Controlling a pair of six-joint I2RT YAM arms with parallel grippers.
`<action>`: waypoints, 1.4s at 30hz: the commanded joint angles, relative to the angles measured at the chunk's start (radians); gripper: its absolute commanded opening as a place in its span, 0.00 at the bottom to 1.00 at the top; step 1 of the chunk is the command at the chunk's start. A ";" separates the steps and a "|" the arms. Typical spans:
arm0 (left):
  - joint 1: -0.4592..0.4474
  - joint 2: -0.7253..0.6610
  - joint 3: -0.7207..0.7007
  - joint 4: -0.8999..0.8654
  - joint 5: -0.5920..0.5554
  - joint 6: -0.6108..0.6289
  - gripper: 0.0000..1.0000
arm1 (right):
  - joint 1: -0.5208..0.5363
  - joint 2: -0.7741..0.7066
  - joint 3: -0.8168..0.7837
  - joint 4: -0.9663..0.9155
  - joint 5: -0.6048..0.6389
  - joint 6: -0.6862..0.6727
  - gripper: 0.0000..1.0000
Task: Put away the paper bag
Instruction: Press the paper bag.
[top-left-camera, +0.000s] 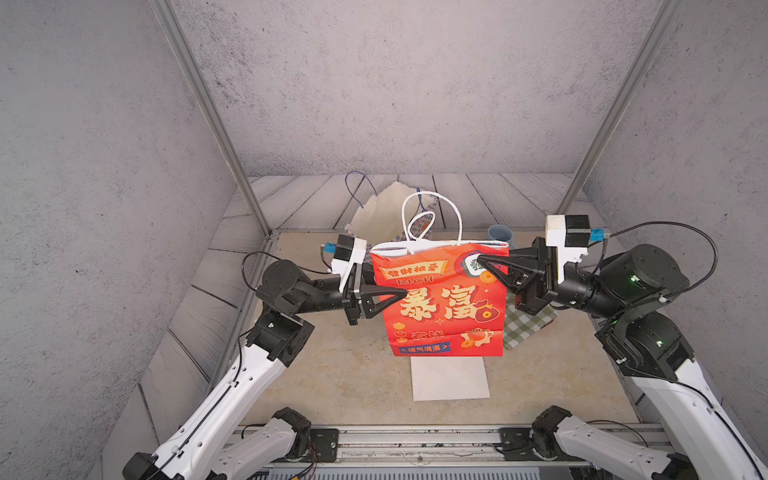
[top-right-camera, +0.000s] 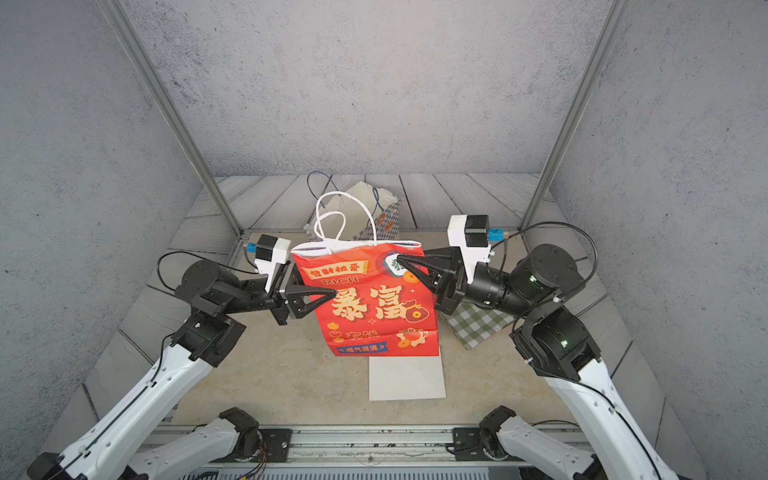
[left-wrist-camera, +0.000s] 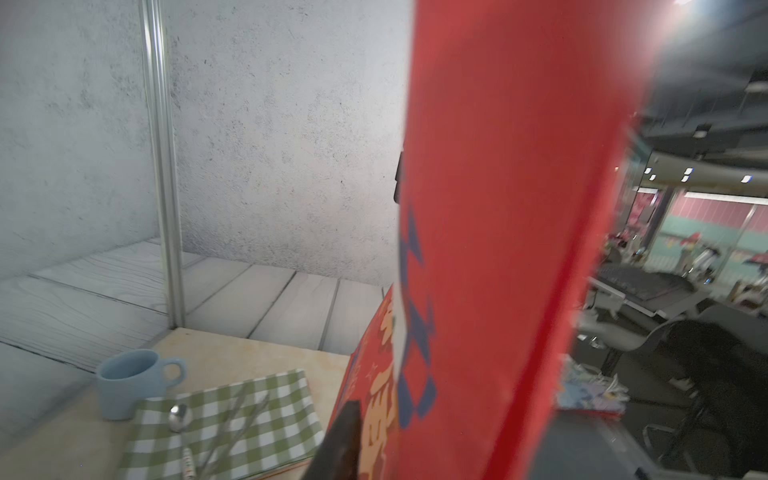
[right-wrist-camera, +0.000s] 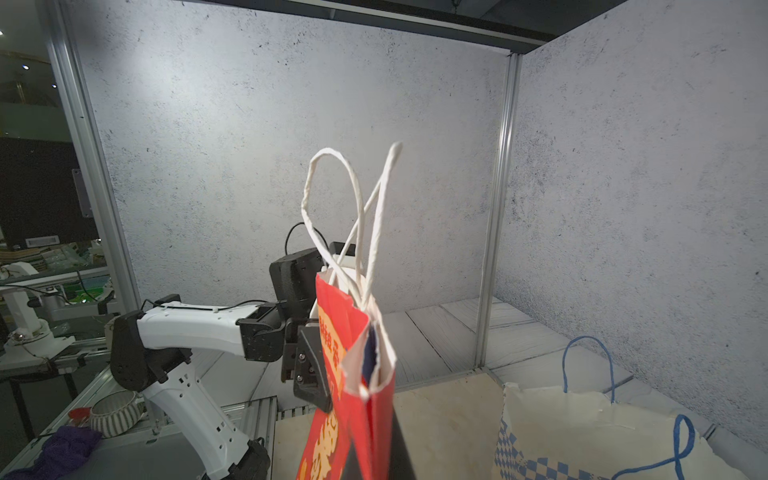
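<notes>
A red paper bag (top-left-camera: 440, 299) (top-right-camera: 374, 307) with gold characters and white cord handles (top-left-camera: 432, 216) hangs upright above the table, held between both arms. My left gripper (top-left-camera: 395, 286) (top-right-camera: 328, 291) is closing on its left edge, one finger across the printed front, the other behind. My right gripper (top-left-camera: 482, 266) (top-right-camera: 401, 266) is shut on the upper right edge just below the rim. In the left wrist view the bag's red side (left-wrist-camera: 498, 249) fills the space beside one dark finger (left-wrist-camera: 345, 440). The right wrist view shows the bag's mouth (right-wrist-camera: 370, 374) pinched nearly flat.
A white bag with blue checks and blue handles (top-left-camera: 386, 212) (right-wrist-camera: 582, 432) lies at the back. A blue mug (top-left-camera: 500, 237) (left-wrist-camera: 124, 382) and a green checked cloth (top-left-camera: 525, 328) with a spoon (left-wrist-camera: 179, 417) sit at the right. A white sheet (top-left-camera: 449, 378) lies below the red bag.
</notes>
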 joint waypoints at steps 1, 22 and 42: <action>-0.006 -0.020 0.004 0.019 0.001 0.014 0.10 | -0.001 0.001 -0.006 0.039 0.059 0.039 0.00; 0.003 -0.019 0.185 -0.541 -0.910 -0.527 0.00 | -0.002 -0.128 -0.067 -0.406 0.689 -0.355 0.76; 0.003 0.019 0.283 -0.648 -1.006 -0.698 0.00 | 0.266 -0.031 -0.233 -0.242 0.351 -0.758 0.70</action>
